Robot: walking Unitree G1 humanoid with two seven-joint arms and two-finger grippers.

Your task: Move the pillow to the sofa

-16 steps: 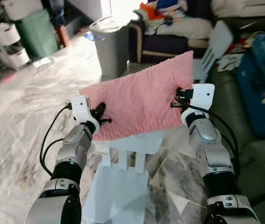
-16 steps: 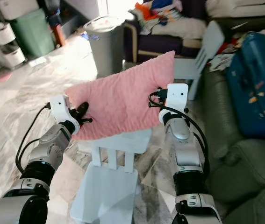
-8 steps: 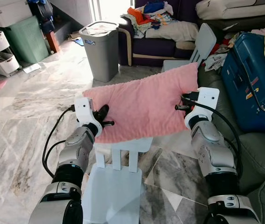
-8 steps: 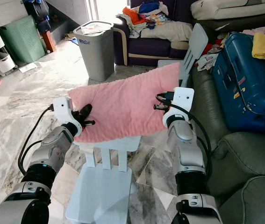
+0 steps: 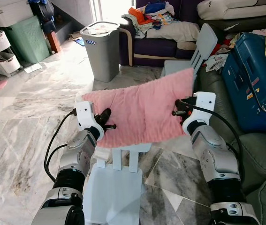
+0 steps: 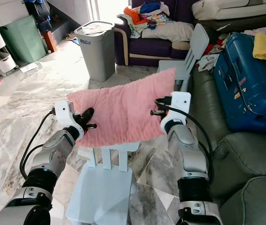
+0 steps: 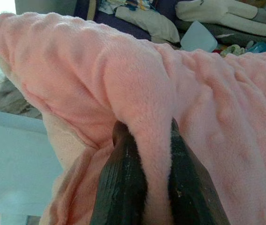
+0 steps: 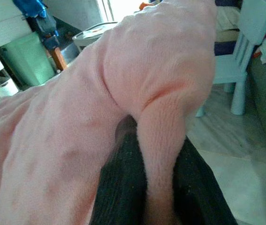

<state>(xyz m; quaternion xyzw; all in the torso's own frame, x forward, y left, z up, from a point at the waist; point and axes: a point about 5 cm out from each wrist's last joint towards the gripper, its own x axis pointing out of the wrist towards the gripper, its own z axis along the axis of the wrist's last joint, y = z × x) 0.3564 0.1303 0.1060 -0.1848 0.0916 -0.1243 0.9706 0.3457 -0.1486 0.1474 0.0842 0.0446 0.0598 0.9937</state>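
silver arms | white wrist housings | black cables | black-fingered left claw [image 5: 105, 121]

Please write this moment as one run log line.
pillow lifted above chair | left gripper: pinching | right gripper: pinching

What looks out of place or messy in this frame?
The pink pillow hangs tilted, its right end higher, pinched by the left gripper and right gripper. Behind it, clothes lie heaped on the dark sofa. Nothing looks spilled or damaged.
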